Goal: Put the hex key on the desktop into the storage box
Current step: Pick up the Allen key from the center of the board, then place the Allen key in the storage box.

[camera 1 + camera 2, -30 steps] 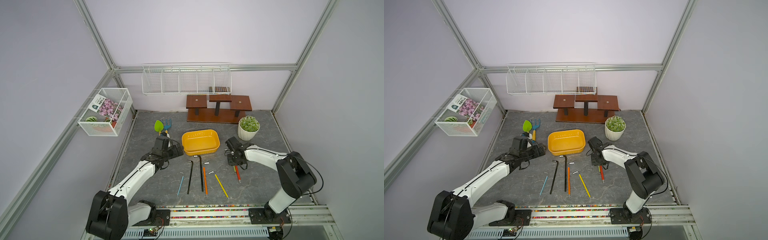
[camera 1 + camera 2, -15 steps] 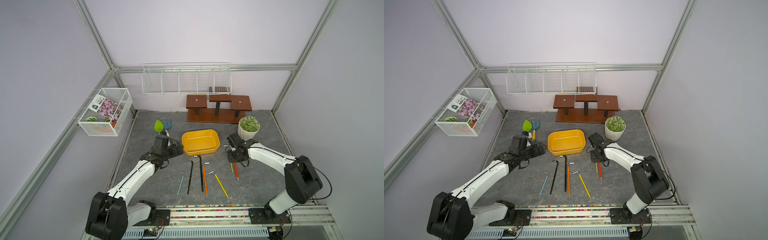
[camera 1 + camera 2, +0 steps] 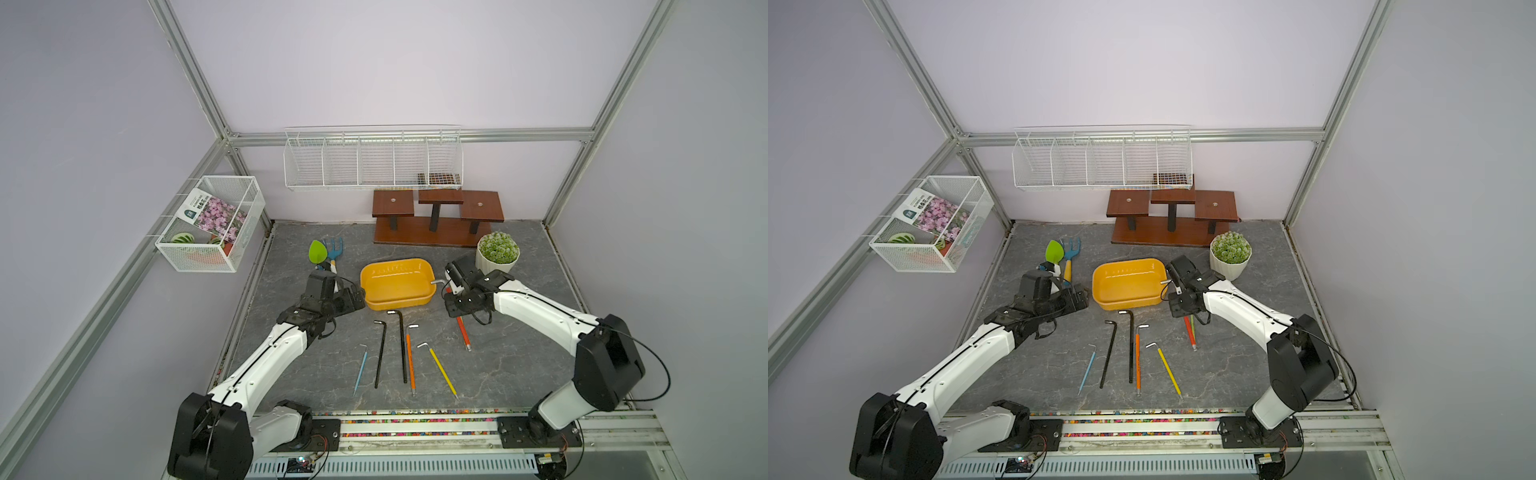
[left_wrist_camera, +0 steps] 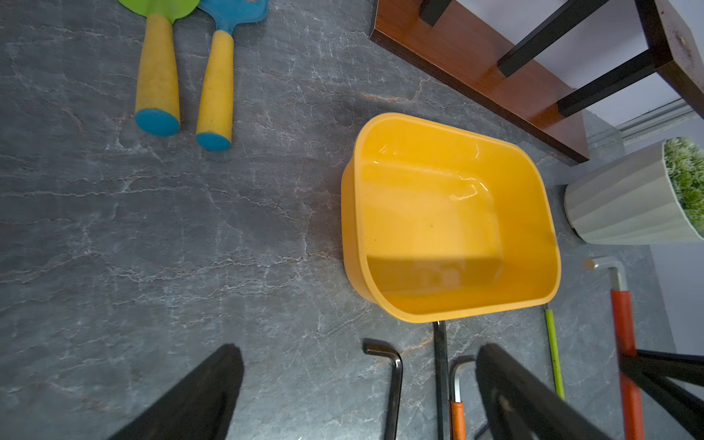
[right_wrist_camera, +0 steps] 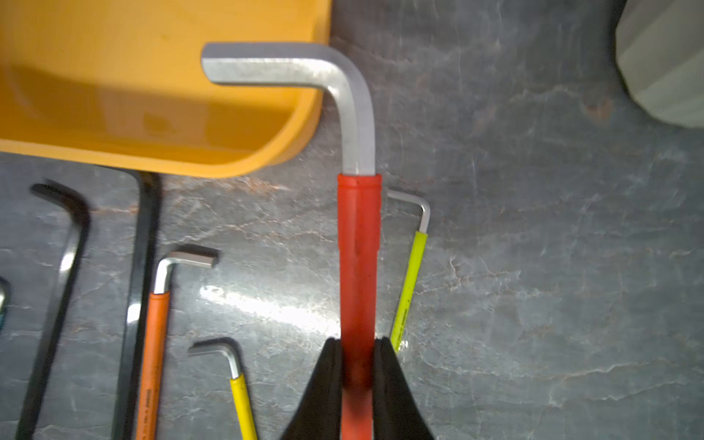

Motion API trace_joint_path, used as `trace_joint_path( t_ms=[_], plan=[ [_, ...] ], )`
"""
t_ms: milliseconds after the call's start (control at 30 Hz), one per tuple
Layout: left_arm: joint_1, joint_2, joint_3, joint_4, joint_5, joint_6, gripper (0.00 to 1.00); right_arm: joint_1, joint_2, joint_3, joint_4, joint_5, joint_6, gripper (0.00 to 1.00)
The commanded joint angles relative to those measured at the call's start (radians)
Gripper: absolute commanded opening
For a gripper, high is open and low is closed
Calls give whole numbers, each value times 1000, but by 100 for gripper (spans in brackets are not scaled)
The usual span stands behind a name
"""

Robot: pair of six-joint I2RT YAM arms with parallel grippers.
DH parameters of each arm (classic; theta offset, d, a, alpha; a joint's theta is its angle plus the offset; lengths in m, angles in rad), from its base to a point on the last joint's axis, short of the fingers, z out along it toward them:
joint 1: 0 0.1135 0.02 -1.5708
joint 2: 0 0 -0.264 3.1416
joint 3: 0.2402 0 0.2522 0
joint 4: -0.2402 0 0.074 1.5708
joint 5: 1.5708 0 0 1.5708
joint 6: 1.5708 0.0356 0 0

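Right gripper [image 5: 358,344] was pinched almost shut on the red hex key [image 5: 359,247], jaws squeezing the red sleeve from both sides. The key's bare silver bent end poked over the corner rim of the storage box [image 5: 160,160]. In both top views that bent end sat at the box's right edge, just right of frame centre. The sleeve ran down and to the right from the gripper toward the desktop [image 3: 498,374]. Could not tell whether the far tip touched the desktop. Only the bent end overlapped the rim; the rest of the key was outside the box.

Left gripper [image 4: 358,354] was spread wide with nothing between its fingers. In both top views it hung over the desktop just left of the box, pointed at it.

A lime hex key [image 5: 409,289] lay flat on the desktop just beside the red one, under the right gripper. More keys lay in a row at lower centre of the top views, left to right:
- blue hex key [image 3: 360,370]
- short black hex key [image 3: 380,355]
- long black hex key [image 3: 403,347], its bent end just beside the box's front wall
- orange hex key [image 3: 410,363]
- yellow hex key [image 3: 442,372]

Potted plant [image 3: 498,249] stood up and right of the box, near the right gripper. Wooden stand [image 3: 432,237] sat against the back wall. Green trowel [image 3: 318,251] and blue rake [image 3: 336,248] lay side by side up and left of the box.
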Motion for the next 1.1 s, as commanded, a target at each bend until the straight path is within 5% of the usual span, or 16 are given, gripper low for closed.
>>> trace_joint_path(
  t_ms=[0,233,433,767,1067],
  plan=[
    [-5,-1,52,-46,-37,-18,100,6,21,88,-34,-25,-102,0],
    [7,19,91,-35,-95,-42,100,9,120,294,-83,-57,-216,0],
    [122,70,127,-23,30,-100,100,27,241,503,-71,-146,-376,0],
    [162,113,137,27,125,-130,100,70,450,795,-54,-228,-678,0],
    [174,131,104,93,175,-189,100,70,560,846,100,-290,-832,0]
  ],
)
